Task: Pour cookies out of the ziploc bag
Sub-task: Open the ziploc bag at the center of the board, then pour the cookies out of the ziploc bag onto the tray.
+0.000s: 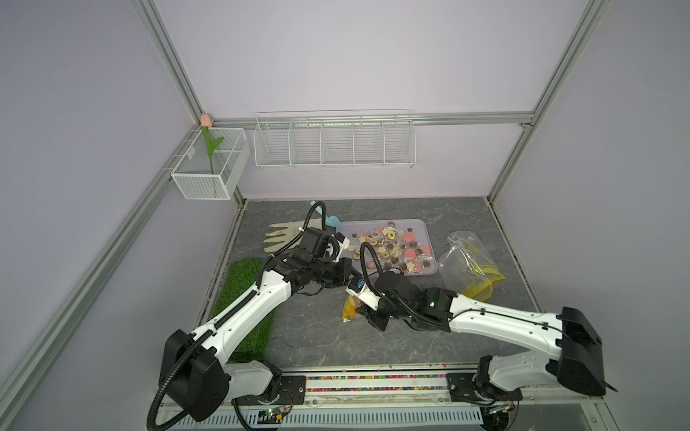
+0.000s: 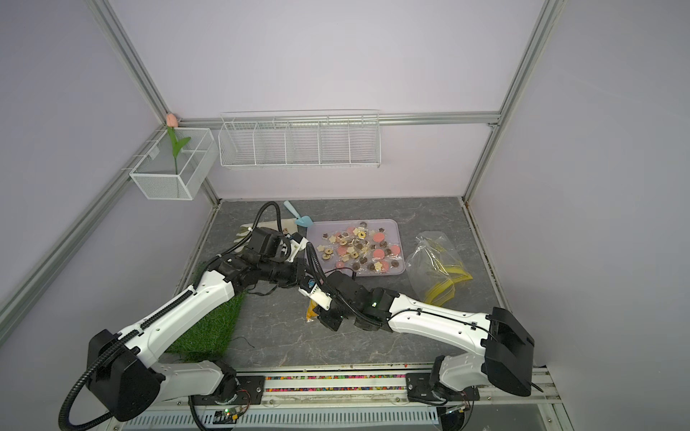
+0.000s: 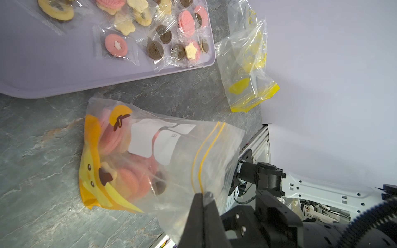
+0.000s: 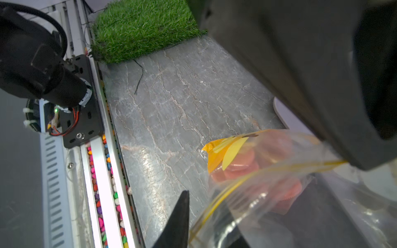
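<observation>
Ziploc bag (image 3: 182, 163): clear, yellow-zipped, orange cartoon base, pink cookies (image 3: 129, 182) contained. It is held above the surface (image 3: 43, 150) near the tray (image 3: 43, 70), its mouth pinched by the left fingers (image 3: 197, 214); the right fingers' (image 4: 178, 221) state cannot be told.

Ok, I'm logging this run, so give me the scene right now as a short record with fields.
bag in work: ziploc bag, pink and brown cookies inside
left gripper: shut on the bag's film by the yellow zip line
right gripper: at the bag's mouth; grip unclear
tray: lilac, holds many wrapped cookies
second bag: clear with yellow print, looks empty, lying beside the tray
pour: not yet done for the held bag
</observation>
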